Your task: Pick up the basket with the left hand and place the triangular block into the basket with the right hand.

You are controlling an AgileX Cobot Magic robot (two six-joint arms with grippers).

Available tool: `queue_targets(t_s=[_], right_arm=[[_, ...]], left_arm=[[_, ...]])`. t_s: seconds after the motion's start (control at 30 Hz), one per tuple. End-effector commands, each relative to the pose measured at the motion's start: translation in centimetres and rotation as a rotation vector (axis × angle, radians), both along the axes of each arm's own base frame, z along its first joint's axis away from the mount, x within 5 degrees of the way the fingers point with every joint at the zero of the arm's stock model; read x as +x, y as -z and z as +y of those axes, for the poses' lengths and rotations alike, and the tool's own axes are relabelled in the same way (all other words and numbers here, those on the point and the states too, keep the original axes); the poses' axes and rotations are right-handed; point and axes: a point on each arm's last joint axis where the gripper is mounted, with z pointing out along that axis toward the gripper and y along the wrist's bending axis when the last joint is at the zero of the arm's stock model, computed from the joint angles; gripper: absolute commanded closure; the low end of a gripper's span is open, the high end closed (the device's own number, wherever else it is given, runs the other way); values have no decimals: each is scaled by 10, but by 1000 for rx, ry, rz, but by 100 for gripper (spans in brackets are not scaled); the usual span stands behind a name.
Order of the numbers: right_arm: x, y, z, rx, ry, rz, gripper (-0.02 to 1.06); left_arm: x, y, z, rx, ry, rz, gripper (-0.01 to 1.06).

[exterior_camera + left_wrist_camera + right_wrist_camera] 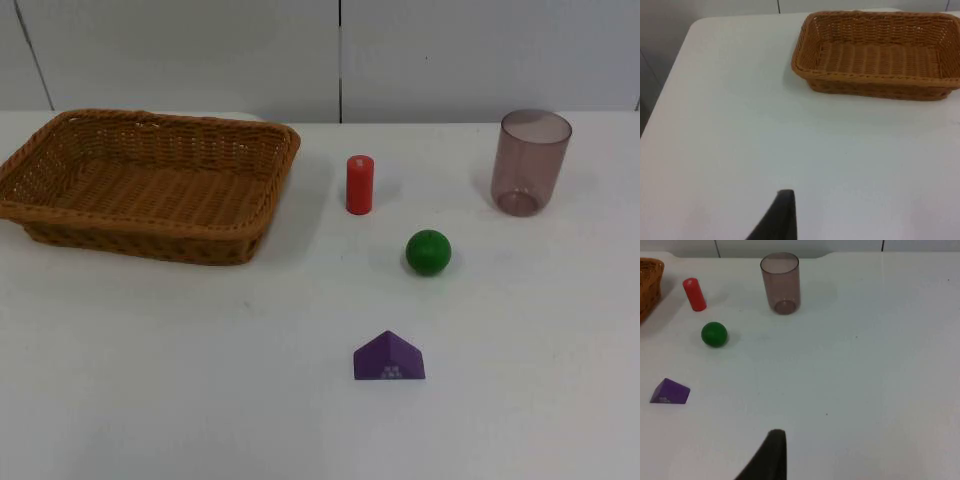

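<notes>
White table (180, 400) runs back to a grey wall (480, 50), and all the things sit on it. We see the purple triangle block (389, 358) lying flat near the front of the table, out in the open and touching nothing. Just behind it sits a green ball (428, 251), and behind that a red cylinder (359, 184) stands upright. Well off to the left of these is the brown woven basket (140, 185), resting on the table with nothing inside it. Far back on the right stands a see-through brownish cup (530, 162), upright, apart from everything else. Our left gripper (782, 215) waits above bare table, well away from the basket, and we see one black fingertip of it. We cannot tell how far it is open, and nothing is in it. Our right gripper (771, 452) hangs over bare table too, well away from the triangle block, the ball, the cylinder and the cup. We see one black fingertip there as well, so we cannot tell how wide it is, and it holds nothing.
</notes>
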Motion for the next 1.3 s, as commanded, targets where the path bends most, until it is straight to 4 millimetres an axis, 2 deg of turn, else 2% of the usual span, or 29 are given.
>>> queue_targets(t_s=[0.0,0.17,0.3,0.33,0.43,0.47,0.5,0.63,0.67,0.7,0.77,0.9,0.93,1.0,1.1,1.13,1.27], right_arm=[[0,-1,0,6,1,-12,0],[-3,-18,-1,52,32,-72,0],[14,-42,-2,32,44,-81,0],[14,-42,-2,32,44,-81,0],[40,-66,-1,47,50,-118,0],[49,-71,0,55,53,-118,0],[49,-71,0,55,53,-118,0],[89,-85,1,47,60,-117,0],[100,-87,1,45,59,-114,0],[109,-90,2,45,58,-109,0],[114,-90,2,44,58,-100,0],[150,-96,4,26,52,-32,0],[150,-96,4,26,52,-32,0],[163,-99,4,16,49,-11,0],[168,-100,6,40,44,-2,0],[168,-100,6,40,44,-2,0],[166,-99,6,27,40,8,0]], left_arm=[[0,0,2,-1,-16,-1,0],[13,-13,6,13,-61,1,0],[49,-49,5,9,-51,-88,0],[49,-49,5,9,-51,-88,0],[89,-75,3,-5,-44,-112,0],[100,-80,3,-10,-42,-98,0],[100,-80,3,-10,-42,-98,0],[150,-90,1,-33,-35,-12,0],[156,-91,1,-42,-34,-4,0],[175,-91,-1,-74,-30,25,0],[181,-90,-2,-85,-27,37,0],[223,-81,-3,-78,-14,96,0],[223,-81,-3,-78,-14,96,0],[251,-69,-3,-54,-4,136,0],[279,-54,-4,-31,12,205,0],[279,-54,-4,-31,12,205,0],[313,-27,-7,-8,84,307,0]])
